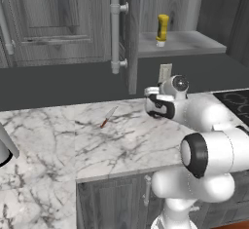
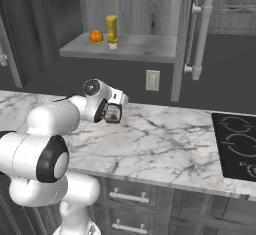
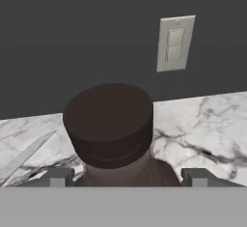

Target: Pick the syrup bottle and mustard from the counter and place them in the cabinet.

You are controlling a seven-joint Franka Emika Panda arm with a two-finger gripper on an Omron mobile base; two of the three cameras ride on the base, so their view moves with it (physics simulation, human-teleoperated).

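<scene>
The syrup bottle, dark brown with a dark cap, stands upright on the white marble counter near the back wall. My gripper reaches it from the side, and its two fingers press against the bottle's body just below the shoulders. In the hand view the cap sits right above my gripper. The mustard, a slim yellow bottle, stands cap down on the grey shelf of the open cabinet, above and behind the hand. It also shows in the right base view as the mustard.
A small knife with a red handle lies on the counter left of the hand. An orange fruit sits on the shelf beside the mustard. The open cabinet door with its long bar handle hangs nearby. A wall outlet and a black cooktop are near.
</scene>
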